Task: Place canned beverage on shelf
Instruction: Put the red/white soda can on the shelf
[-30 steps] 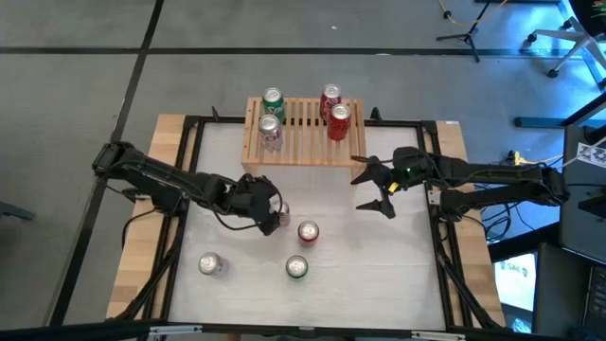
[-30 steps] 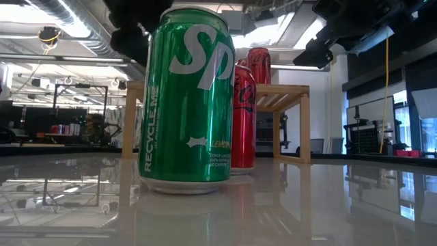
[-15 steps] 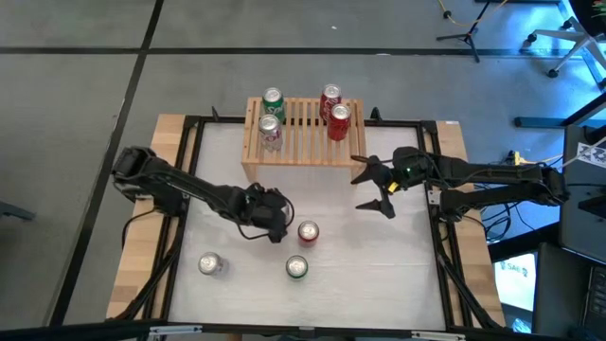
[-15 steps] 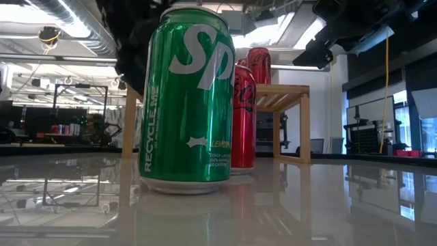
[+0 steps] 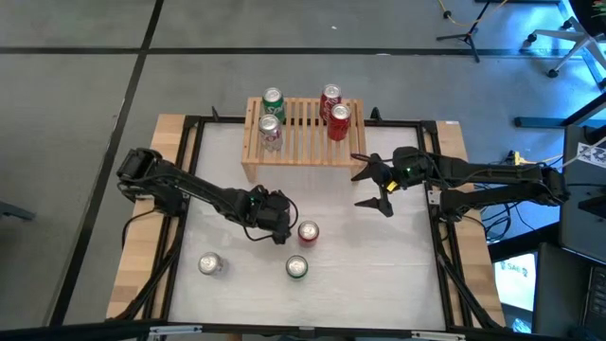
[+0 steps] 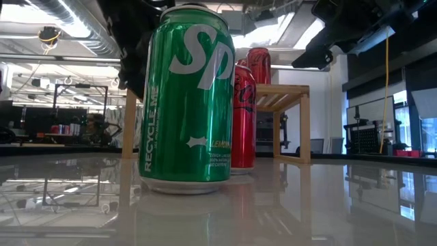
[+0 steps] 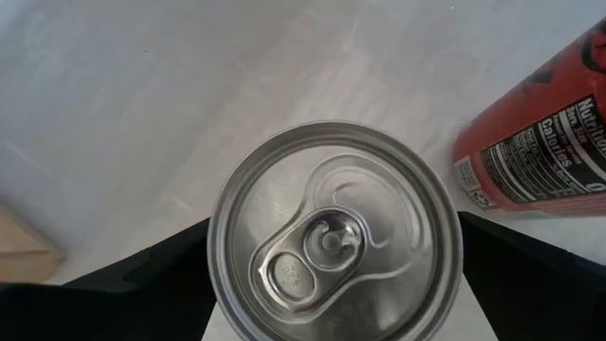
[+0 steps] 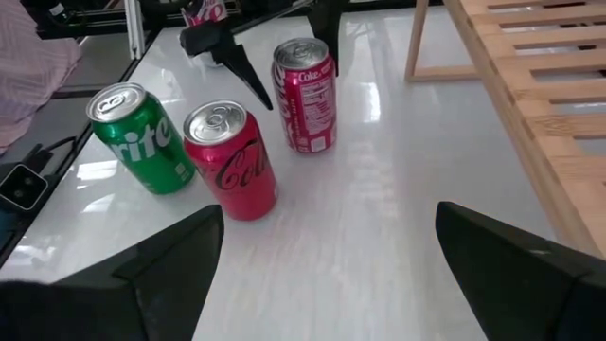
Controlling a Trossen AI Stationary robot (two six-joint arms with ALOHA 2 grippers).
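Can (image 7: pixel 333 230) upright on bench (image 5: pixel 379 256), between wide-open fingers of left tool (image 5: pixel 275 216), not yet gripped. Risk: knocking neighbouring red can (image 5: pixel 308 232) just beside. Right tool (image 5: pixel 376 187) open, empty, near shelf (image 5: pixel 301 133).

"RECYCLE ME" on green can (image 6: pixel 188 99).

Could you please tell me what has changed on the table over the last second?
The left gripper moved toward the table's front and down over a can, its fingers open either side, not yet closed. The right gripper stayed open near the shelf; its four cans and the others did not move.
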